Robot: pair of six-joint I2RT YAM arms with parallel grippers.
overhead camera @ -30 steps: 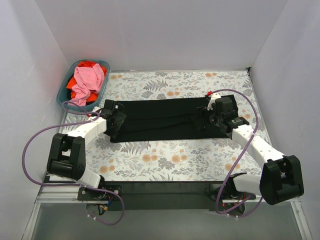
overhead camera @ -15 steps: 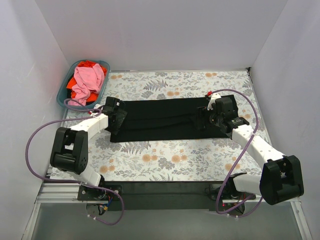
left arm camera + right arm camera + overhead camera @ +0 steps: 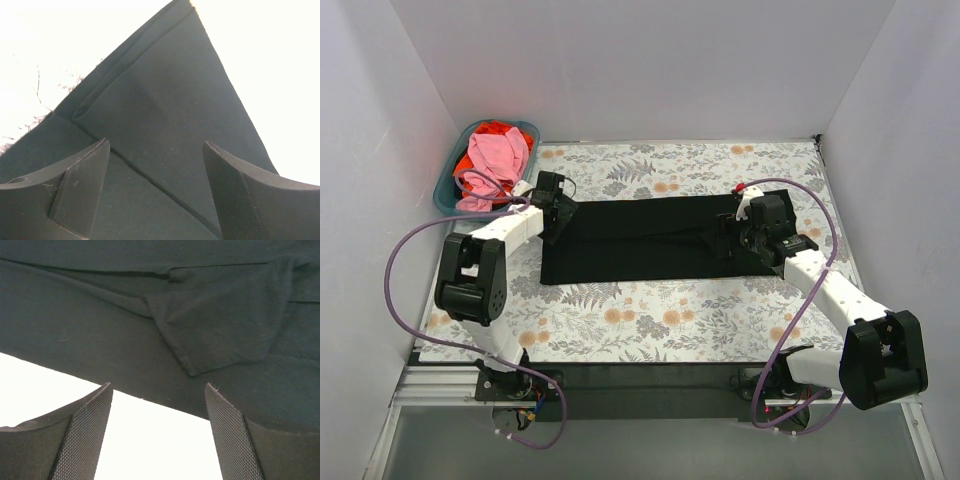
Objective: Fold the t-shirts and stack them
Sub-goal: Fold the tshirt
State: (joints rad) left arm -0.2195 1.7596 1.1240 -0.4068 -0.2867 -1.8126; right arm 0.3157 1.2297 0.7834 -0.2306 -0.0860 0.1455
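Both spread wide, empty | left tool (image 3: pixel 557 208) at black t-shirt (image 3: pixel 640 240) left edge | right tool (image 3: pixel 157 387) at right edge

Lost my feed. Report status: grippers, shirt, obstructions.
Left gripper open, empty, over black t-shirt's left end. Right gripper open, empty, over right end. Shirt flat, folded to a long band. No obstruction seen; pink t-shirt waits in basket.
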